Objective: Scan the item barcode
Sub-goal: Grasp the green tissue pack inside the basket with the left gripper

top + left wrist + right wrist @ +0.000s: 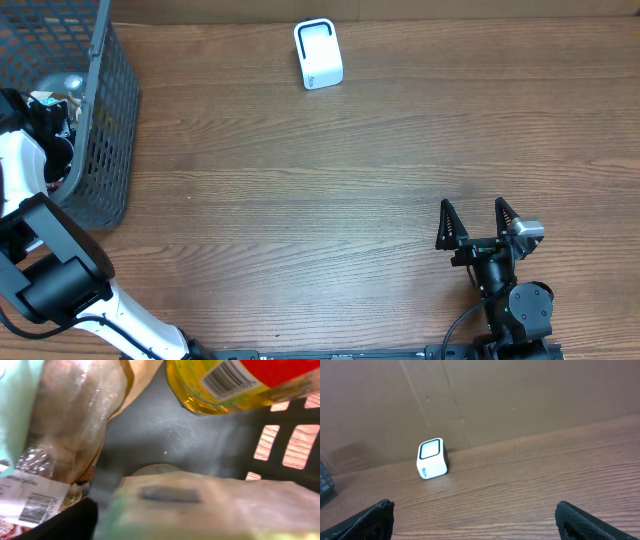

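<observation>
I see a brown wood-grain table (300, 200) carrying two things directly: a small white scanner (318, 54) standing near the far edge, about mid-width, and a dark mesh basket (105, 130) at the far left corner, well apart from it.

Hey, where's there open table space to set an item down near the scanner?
The table is bare between the basket and the scanner, from the scanner down to the open right claw, and right of the scanner. The basket itself is crowded with a bottle, bags and the left arm.
</observation>
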`<state>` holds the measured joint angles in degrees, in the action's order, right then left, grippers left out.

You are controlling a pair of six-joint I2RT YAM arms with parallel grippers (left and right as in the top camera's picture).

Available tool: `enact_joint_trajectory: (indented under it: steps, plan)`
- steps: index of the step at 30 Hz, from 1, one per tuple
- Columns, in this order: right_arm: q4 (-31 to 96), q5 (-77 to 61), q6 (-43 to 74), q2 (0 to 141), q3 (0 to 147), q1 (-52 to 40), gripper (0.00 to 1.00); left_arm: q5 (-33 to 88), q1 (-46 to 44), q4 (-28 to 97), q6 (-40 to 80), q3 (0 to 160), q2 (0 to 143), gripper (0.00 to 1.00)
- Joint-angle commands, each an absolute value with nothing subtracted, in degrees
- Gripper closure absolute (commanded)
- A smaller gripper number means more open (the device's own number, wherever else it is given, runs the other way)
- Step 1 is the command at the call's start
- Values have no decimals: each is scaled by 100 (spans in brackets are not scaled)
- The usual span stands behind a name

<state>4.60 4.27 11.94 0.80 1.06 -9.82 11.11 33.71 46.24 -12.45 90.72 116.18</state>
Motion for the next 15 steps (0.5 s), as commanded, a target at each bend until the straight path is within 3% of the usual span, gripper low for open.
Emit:
enact_joint_trajectory:
  steps: [1,9,11,15]
  plan:
    - [440,395,1170,23,45,-963,0,1140,3297,4628,-1330,9019,11699,28]
    - [443,395,1170,23,45,-963,0,1138,3299,5113,-1330,9515,11544,44]
    - [443,395,1170,23,45,-963,0,1140,3299,5443,-1330,9885,11419,57]
    - [440,395,1170,23,45,-963,0,1138,3299,5784,-1328,10377,11179,59]
